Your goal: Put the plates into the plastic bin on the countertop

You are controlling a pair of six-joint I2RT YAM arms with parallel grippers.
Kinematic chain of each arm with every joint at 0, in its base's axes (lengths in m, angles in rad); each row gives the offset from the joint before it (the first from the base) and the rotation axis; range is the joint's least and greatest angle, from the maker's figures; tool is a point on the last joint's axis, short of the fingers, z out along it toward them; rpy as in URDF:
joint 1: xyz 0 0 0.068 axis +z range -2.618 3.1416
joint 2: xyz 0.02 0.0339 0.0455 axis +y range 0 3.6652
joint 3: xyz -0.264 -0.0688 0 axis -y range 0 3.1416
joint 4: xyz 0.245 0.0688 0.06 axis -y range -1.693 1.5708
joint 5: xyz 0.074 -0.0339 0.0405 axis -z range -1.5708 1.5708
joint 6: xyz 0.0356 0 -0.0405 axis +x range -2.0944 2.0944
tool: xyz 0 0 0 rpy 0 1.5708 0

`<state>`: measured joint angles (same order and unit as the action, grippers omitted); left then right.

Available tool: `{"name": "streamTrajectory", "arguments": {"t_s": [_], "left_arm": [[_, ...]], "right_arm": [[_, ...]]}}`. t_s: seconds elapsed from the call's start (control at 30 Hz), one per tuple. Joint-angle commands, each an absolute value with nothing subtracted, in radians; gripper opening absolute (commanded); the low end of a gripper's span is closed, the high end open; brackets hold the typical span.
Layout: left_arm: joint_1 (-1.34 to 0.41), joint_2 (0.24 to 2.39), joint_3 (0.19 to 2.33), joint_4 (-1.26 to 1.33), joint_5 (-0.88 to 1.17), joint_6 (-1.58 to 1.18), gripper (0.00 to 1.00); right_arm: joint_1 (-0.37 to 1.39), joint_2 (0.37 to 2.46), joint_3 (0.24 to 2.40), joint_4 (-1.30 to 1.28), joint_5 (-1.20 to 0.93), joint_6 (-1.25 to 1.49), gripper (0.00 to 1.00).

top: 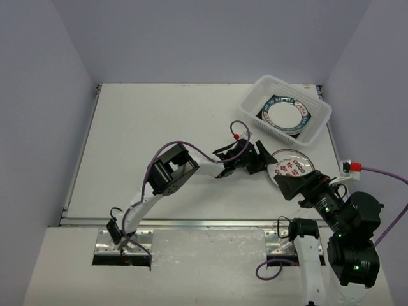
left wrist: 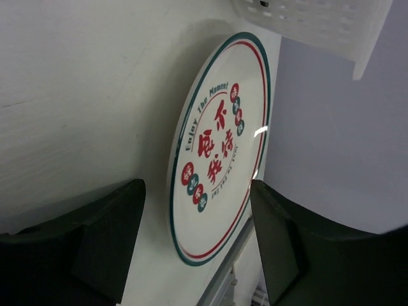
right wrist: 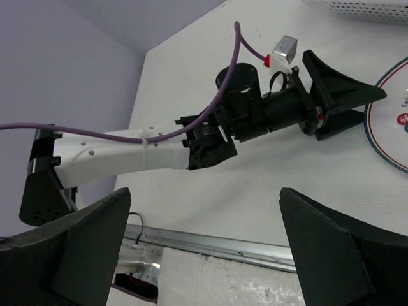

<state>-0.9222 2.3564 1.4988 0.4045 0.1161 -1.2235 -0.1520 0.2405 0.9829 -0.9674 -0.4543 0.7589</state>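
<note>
Presumably stiff, slick and breakable, the red-character plate was seen flat at the right edge of the bench, before the plastic bin, best pinched at its rim by the left claw, jaws apart and empty beside it.

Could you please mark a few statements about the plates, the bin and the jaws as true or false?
1. The plastic bin already holds a plate. True.
2. The round plate with red characters lies inside the bin. False: it lies on the countertop, in front of the bin.
3. The left arm's jaws are clamped shut on that round plate. False: they stand apart near its rim, not closed on it.
4. The right arm's jaws are open with nothing between them. True.
</note>
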Motion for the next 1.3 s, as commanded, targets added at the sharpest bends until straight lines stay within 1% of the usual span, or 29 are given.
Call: {"name": "streamTrajectory", "arguments": {"t_s": [0.0,0.03,0.07,0.1,0.2,0.23,0.33,0.37,0.43,0.47,0.53,0.67,0.73,0.8,0.9,1.0,1.17,1.27], "left_arm": [[-0.95,2.483,1.583,0.317,0.182,-1.259,0.57],[-0.951,2.497,1.598,0.311,0.189,-1.261,0.48],[-0.951,2.509,1.609,0.308,0.195,-1.264,0.33],[-0.952,2.518,1.616,0.304,0.197,-1.265,0.22],[-0.953,2.516,1.601,0.317,0.188,-1.26,0.02],[-0.953,2.511,1.596,0.327,0.191,-1.251,0.0],[-0.954,2.42,1.522,0.381,0.18,-1.21,0.0],[-0.956,2.378,1.461,0.405,0.167,-1.2,0.0],[-0.952,2.225,1.284,0.502,0.163,-1.164,0.0],[-0.947,2.155,1.231,0.527,0.165,-1.142,0.0],[-0.933,2.04,1.167,0.516,0.179,-1.096,0.0],[-0.904,1.869,1.134,0.432,0.176,-1.021,0.0],[-0.897,1.823,1.155,0.369,0.129,-0.999,0.0],[-0.879,1.805,1.219,0.281,0.084,-0.979,0.0],[-0.854,1.803,1.269,0.273,0.076,-0.977,0.0],[-0.851,1.832,1.389,0.163,-0.001,-0.943,0.0],[-0.813,2.027,1.7,0.018,-0.147,-0.907,0.0],[-0.799,2.177,1.858,-0.01,-0.167,-0.906,0.0]], "right_arm": [[-0.14,0.229,0.996,-0.956,-0.462,0.742,0.99],[-0.139,0.226,0.998,-0.955,-0.465,0.743,0.99],[-0.139,0.223,1.0,-0.955,-0.468,0.746,0.99],[-0.138,0.221,1.004,-0.953,-0.469,0.747,0.99],[-0.137,0.222,1.015,-0.947,-0.468,0.747,0.99],[-0.137,0.222,1.014,-0.945,-0.466,0.745,0.99],[-0.133,0.227,1.011,-0.943,-0.437,0.735,0.99],[-0.131,0.23,1.012,-0.944,-0.433,0.733,0.99],[-0.128,0.233,1.018,-0.946,-0.424,0.73,0.99],[-0.127,0.233,1.024,-0.946,-0.415,0.729,0.99],[-0.127,0.236,1.043,-0.946,-0.393,0.726,0.99],[-0.126,0.237,1.075,-0.948,-0.375,0.728,0.99],[-0.124,0.235,1.084,-0.943,-0.38,0.738,0.99],[-0.125,0.229,1.086,-0.933,-0.388,0.754,0.99],[-0.124,0.23,1.094,-0.925,-0.393,0.758,0.99],[-0.124,0.229,1.1,-0.931,-0.399,0.756,0.99],[-0.126,0.221,1.096,-0.936,-0.425,0.764,0.99],[-0.124,0.199,1.074,-0.934,-0.423,0.773,0.99]]}}
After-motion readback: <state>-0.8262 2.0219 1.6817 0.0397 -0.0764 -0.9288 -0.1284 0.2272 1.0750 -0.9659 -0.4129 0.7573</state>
